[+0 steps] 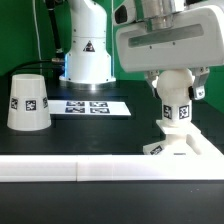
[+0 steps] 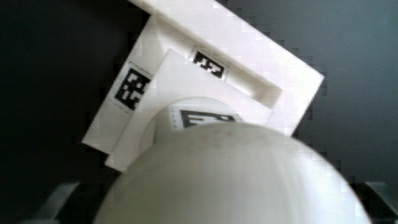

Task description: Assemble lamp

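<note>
The gripper (image 1: 176, 88) is closed around the upper part of the round white bulb (image 1: 180, 108), one light grey finger on each side. It holds the bulb upright with a square tag facing outward. The bulb's lower end meets the flat square base (image 1: 192, 147), which lies on the black desk (image 1: 70, 145) at the exterior view's right. In the wrist view the bulb (image 2: 222, 170) fills the foreground over the tagged base (image 2: 240, 70). The tapered shade (image 1: 29, 101) stands well apart at the exterior view's left. The marker board (image 1: 90, 106) lies between them, farther back.
</note>
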Motion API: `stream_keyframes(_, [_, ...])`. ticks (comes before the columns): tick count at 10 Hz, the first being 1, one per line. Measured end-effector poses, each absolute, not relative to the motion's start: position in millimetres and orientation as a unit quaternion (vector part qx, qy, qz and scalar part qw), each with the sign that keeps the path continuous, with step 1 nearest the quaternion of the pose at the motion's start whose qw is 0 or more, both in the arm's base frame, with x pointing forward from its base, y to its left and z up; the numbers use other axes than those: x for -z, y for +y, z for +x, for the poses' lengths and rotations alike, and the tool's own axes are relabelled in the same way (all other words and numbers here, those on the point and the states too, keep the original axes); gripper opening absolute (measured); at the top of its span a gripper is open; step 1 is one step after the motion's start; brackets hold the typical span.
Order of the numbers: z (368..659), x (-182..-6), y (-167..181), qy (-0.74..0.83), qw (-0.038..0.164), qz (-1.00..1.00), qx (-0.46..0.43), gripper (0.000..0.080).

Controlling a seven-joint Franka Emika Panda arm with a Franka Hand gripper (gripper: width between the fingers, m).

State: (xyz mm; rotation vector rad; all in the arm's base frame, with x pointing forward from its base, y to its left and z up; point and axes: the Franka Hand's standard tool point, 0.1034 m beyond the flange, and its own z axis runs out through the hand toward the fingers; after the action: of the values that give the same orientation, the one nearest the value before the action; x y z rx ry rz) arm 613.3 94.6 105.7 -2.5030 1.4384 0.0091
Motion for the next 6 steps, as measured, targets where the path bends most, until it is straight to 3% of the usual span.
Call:
stream_keyframes(4, [610.2, -104.2, 103.5, 0.576, 0.126, -0.807, -0.022, 0.0579])
stream_keyframes(5, [610.0, -104.1, 104.2, 0.573, 0.126, -0.809, -0.022, 0.0673])
stream_keyframes(6, [609.9, -104.1, 104.2, 0.556, 0.125, -0.822, -0.019, 0.0673])
